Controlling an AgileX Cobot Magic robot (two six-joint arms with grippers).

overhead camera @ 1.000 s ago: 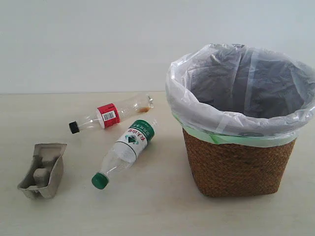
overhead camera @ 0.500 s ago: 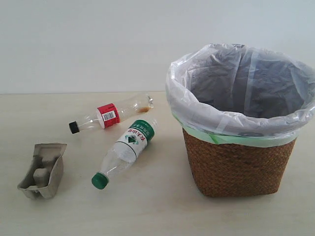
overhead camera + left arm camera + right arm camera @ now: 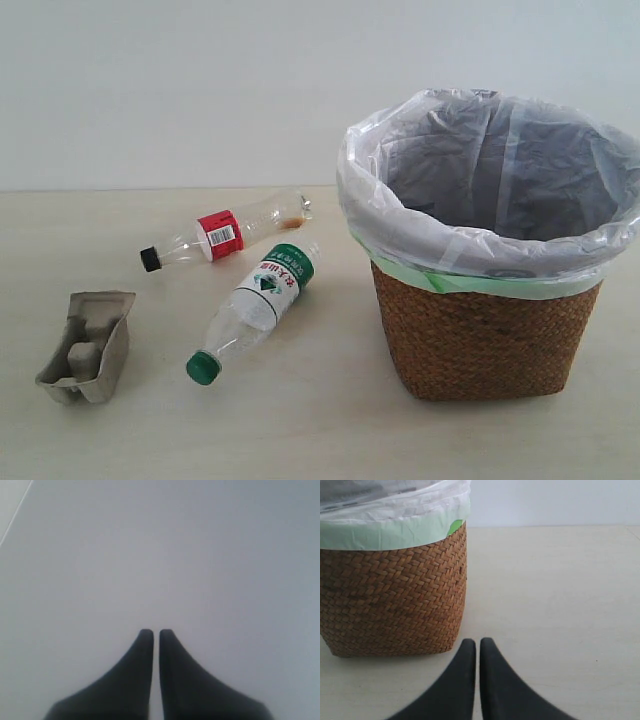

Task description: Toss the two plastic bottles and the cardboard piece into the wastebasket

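Nothing's gone in yet, by the look of it. Nearest us, the cardboard piece [image 3: 88, 345] sits on the table [image 3: 300, 430], well apart from the wastebasket [image 3: 480, 340]. Just past it the green-capped bottle [image 3: 255, 308] lies on its side, cap toward us. Beyond that the red-label bottle [image 3: 225, 232] lies flat too, near its neighbour. The wastebasket stands upright, liner [image 3: 400, 225] gaping. All three throws are left, I'd say. Neither arm shows in the wide view. The left gripper [image 3: 156, 632] has its fingers pressed almost together, pinching nothing, with only a blank pale surface ahead. The right gripper [image 3: 477, 642] is the same, empty, low beside the wicker wall.
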